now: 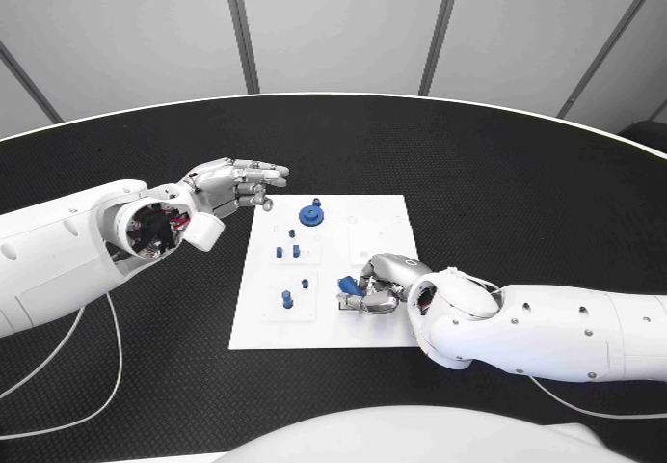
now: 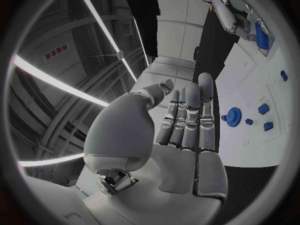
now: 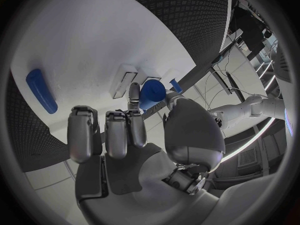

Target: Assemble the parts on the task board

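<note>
The white task board (image 1: 383,222) lies in the middle of the black table. A blue gear (image 1: 314,213) stands near its far edge, and several small blue pegs (image 1: 286,298) stand along its left half. My right hand (image 1: 378,283) hovers over the board's near right part and pinches a round blue part (image 1: 351,285) between thumb and finger; the right wrist view shows this part (image 3: 152,92) at the fingertips. My left hand (image 1: 236,183) hovers off the board's far left corner with fingers stretched out and nothing in it. The gear (image 2: 234,116) lies just beyond its fingertips.
A long blue piece (image 3: 41,91) lies on the board beyond the right hand's fingers. A thin white cable (image 1: 97,371) trails over the table at the near left. The black table (image 1: 528,183) surrounds the board.
</note>
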Controlling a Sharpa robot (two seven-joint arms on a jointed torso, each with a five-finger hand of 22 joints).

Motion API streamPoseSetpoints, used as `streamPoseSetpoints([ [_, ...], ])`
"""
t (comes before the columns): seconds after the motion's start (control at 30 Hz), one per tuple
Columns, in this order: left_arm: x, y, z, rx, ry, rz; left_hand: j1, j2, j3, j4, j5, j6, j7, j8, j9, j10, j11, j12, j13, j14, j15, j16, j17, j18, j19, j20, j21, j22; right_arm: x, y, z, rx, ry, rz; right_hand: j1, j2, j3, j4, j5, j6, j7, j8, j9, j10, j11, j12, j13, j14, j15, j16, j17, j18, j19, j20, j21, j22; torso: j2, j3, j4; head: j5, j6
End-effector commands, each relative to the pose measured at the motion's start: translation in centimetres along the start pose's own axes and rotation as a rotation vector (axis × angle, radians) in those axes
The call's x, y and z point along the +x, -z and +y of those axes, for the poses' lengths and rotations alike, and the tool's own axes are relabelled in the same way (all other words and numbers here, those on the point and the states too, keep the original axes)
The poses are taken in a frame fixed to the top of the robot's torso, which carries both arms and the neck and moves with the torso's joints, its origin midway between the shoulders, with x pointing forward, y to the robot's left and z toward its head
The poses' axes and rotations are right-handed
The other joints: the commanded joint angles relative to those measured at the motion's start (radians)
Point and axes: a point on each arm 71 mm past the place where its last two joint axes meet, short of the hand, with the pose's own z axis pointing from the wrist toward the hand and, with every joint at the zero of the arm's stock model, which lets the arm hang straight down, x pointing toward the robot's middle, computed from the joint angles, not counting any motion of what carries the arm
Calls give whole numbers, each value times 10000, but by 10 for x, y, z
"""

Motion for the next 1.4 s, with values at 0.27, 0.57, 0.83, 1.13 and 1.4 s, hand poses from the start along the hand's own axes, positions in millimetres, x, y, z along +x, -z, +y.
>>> streamPoseSetpoints([
  [0.27, 0, 0, 0, -39, 1, 19, -61, 13, 17, 76, -16, -26, 47, -39, 15, -84, -14, -31, 18, -38, 29, -19, 1, 73, 27, 67, -36, -15, 0, 2, 2, -133, -24, -14, -651, 644, -135, 36, 464, 164, -155, 335, 77, 887, -165, 328, 2351, 1053, -165, 121, 2630, -206, 980, -134, 307, 2441, -3, 4, -2, -28, -8],
  [0.57, 0, 0, 1, -81, 2, 63, -74, 15, 13, 94, -17, -26, 48, -42, 16, -86, -12, -30, 18, -39, 30, -19, 2, 72, 29, 68, -43, -20, 0, 2, 0, -51, 66, 91, -976, 771, -235, 37, 629, 175, -179, 425, 62, 914, -185, 372, 2388, 1053, -185, 121, 2630, -221, 993, -152, 373, 2472, -9, -1, -9, -29, -18],
  [0.83, 0, 0, 1, -101, 3, 73, -74, 15, 13, 94, -17, -26, 48, -42, 16, -86, -12, -30, 18, -39, 30, -19, 2, 72, 29, 68, -43, -20, 0, 0, -5, 169, 173, 150, -1117, 688, -347, 31, 546, 150, -177, 448, 48, 902, -183, 346, 2372, 1053, -184, 121, 2630, -216, 988, -156, 350, 2464, -6, 1, -1, -51, -30],
  [1.13, 0, 0, 1, -115, 2, 75, -90, 9, 4, 117, -17, -31, 48, -50, 17, -96, -11, -30, 19, -42, 33, -20, 2, 71, 32, 69, -56, -31, 0, 0, -5, 187, 200, 183, -1338, 623, -503, 41, 389, 121, -171, 487, 27, 895, -179, 327, 2363, 1053, -180, 121, 2630, -209, 981, -156, 320, 2455, -2, 3, -3, -45, -28],
  [1.4, 0, 0, 1, -124, 2, 62, -90, 9, 4, 117, -17, -31, 48, -50, 17, -96, -11, -30, 19, -42, 33, -20, 2, 71, 32, 69, -56, -31, 0, 0, -3, 114, 168, 145, -2398, 659, -1208, 52, -1445, 42, -156, 646, -63, 874, -163, 267, 2339, 1053, -167, 121, 2630, -198, 969, -146, 265, 2442, -4, 3, -9, -50, -26],
])
